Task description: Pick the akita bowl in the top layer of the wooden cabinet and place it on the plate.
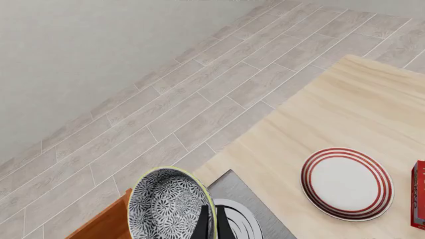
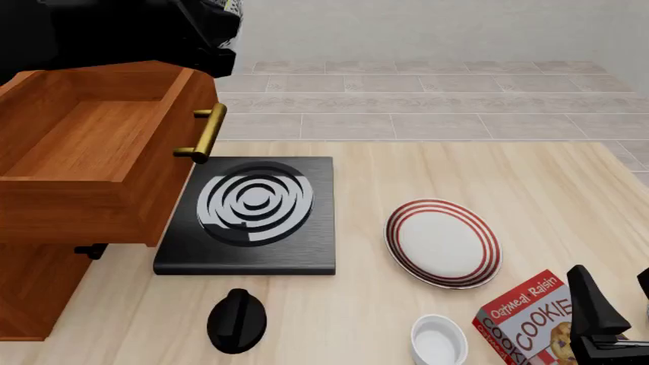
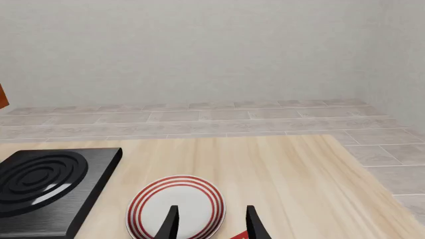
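Left fingers (image 1: 211, 222) pinch akita bowl (image 1: 166, 201) rim, raised above stove (image 2: 251, 213); right fingers (image 3: 211, 224) spread, low near plate (image 3: 176, 205)

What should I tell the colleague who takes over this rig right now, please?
Left gripper: shut on the bowl, held high over the stove and cabinet. Right gripper: open, empty, low near the cookie box.
Top drawer: pulled out, nothing showing inside it.
Plate: bare, right of the stove.
Done: bowl lifted out.
Left: carry it to the plate, set it down, release.
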